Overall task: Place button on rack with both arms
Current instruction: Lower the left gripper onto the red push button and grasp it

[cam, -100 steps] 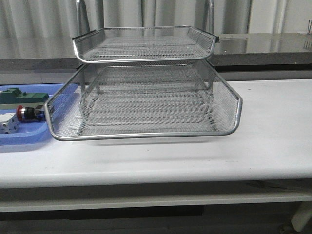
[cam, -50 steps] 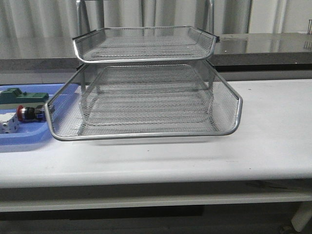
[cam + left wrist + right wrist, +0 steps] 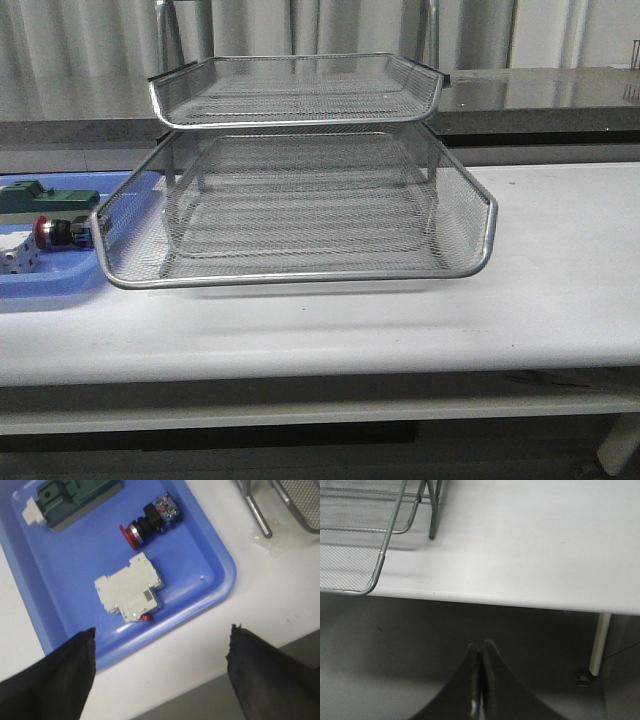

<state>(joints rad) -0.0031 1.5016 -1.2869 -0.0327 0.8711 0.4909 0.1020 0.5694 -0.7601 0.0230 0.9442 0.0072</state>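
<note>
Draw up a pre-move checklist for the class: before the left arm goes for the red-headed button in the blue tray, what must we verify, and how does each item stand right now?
1. Button in sight, lying on its side in the blue tray: ok.
2. Button free of its neighbours, the green block and the white part: ok, gaps show on all sides.
3. Left gripper open for the grasp: ok, fingers wide apart.
4. Left gripper over the button: not ok, it hangs near the table edge, short of it.
5. Rack has a pulled-out tray with nothing in it: ok.
6. Right gripper ready to help: not ok, shut and off the table edge.
</note>
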